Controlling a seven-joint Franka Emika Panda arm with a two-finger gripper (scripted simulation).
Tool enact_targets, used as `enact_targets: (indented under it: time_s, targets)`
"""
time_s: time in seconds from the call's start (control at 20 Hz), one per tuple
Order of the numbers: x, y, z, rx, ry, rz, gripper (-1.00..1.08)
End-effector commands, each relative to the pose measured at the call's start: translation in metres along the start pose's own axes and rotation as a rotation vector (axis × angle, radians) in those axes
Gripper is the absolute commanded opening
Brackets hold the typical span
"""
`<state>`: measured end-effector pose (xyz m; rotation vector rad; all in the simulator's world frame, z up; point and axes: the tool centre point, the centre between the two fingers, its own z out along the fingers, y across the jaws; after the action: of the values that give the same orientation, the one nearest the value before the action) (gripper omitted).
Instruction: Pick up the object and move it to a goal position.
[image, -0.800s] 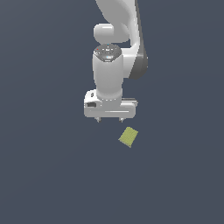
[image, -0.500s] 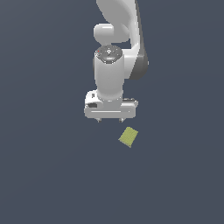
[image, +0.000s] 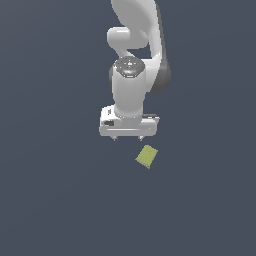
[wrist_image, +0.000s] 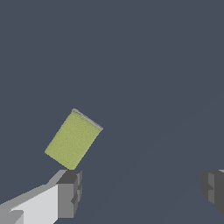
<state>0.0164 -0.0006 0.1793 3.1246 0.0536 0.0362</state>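
The object (image: 147, 156) is a small flat yellow-green block lying skewed on the dark grey surface, just in front of and slightly toward the exterior view's right of the white gripper (image: 127, 138). In the wrist view the object (wrist_image: 73, 139) lies apart from the gripper (wrist_image: 142, 189), beyond one grey fingertip (wrist_image: 69, 193). The two fingers stand wide apart with nothing between them, so the gripper is open. The block is not touched by either finger.
The white arm (image: 137, 55) rises behind the gripper toward the top of the exterior view. A plain dark grey surface (image: 55, 200) lies all around.
The gripper has shifted slightly toward the exterior view's right, closer to above the block. The block has not moved.
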Motion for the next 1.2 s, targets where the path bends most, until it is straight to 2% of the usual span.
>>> enact_targets:
  time_s: [0.0, 0.55, 1.15]
  targets:
    - [0.000, -0.001, 0.001, 0.000, 0.000, 0.006, 1.00]
    - [0.001, -0.021, 0.024, 0.008, -0.005, 0.118, 1.00]
    - [-0.002, -0.065, 0.075, 0.014, -0.018, 0.368, 1.00]
